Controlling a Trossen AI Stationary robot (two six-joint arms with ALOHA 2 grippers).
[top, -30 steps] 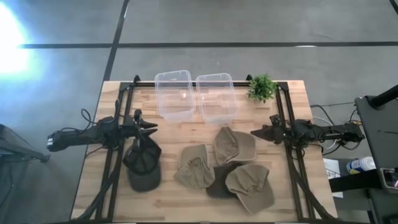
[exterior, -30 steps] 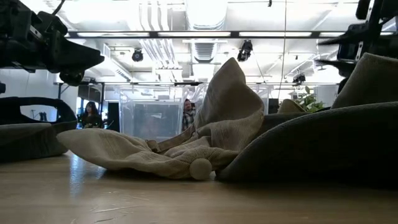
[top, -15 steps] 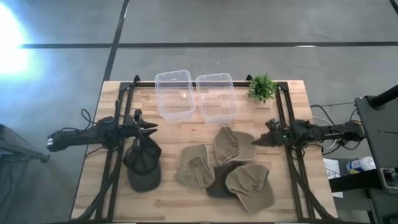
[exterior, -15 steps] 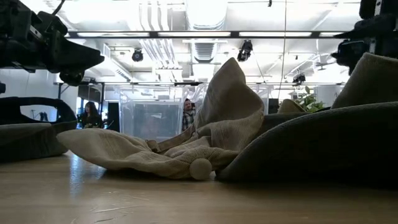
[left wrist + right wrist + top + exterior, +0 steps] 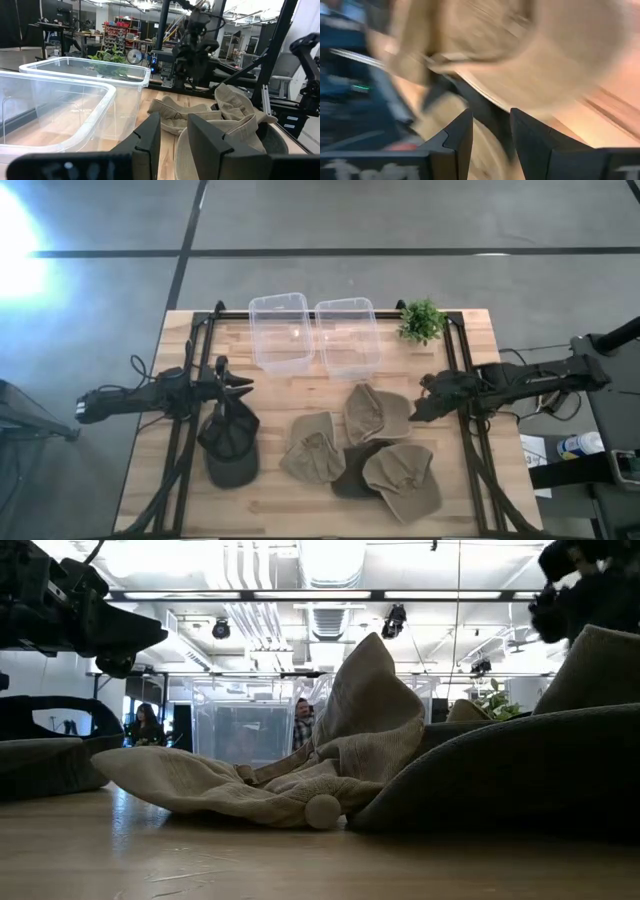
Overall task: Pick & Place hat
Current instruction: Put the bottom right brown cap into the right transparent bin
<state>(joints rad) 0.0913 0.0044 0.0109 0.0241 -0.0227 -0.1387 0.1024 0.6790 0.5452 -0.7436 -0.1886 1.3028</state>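
Several hats lie on the wooden table. A dark olive hat (image 5: 228, 448) rests flat below my left gripper (image 5: 243, 387), which hovers open above its far edge. Three tan hats (image 5: 377, 415) (image 5: 312, 448) (image 5: 405, 480) overlap around another dark hat (image 5: 348, 472) at the table's middle. My right gripper (image 5: 414, 412) is open and sits just right of the farthest tan hat's brim, which fills the blurred right wrist view (image 5: 560, 55). I cannot tell whether it touches the hat. In the left wrist view the open fingers (image 5: 173, 117) point toward the tan hats (image 5: 235, 107).
Two clear plastic containers (image 5: 279, 330) (image 5: 347, 335) stand side by side at the far edge, with a small green plant (image 5: 421, 320) to their right. Dark frame rails (image 5: 190, 430) (image 5: 472, 450) run along both sides. Bare wood lies along the near edge. People show in the room beyond (image 5: 148, 725).
My right gripper has swung toward the table's near edge and down toward the farthest tan hat, its arm now slanting across the right rail. The left arm and all hats have kept still.
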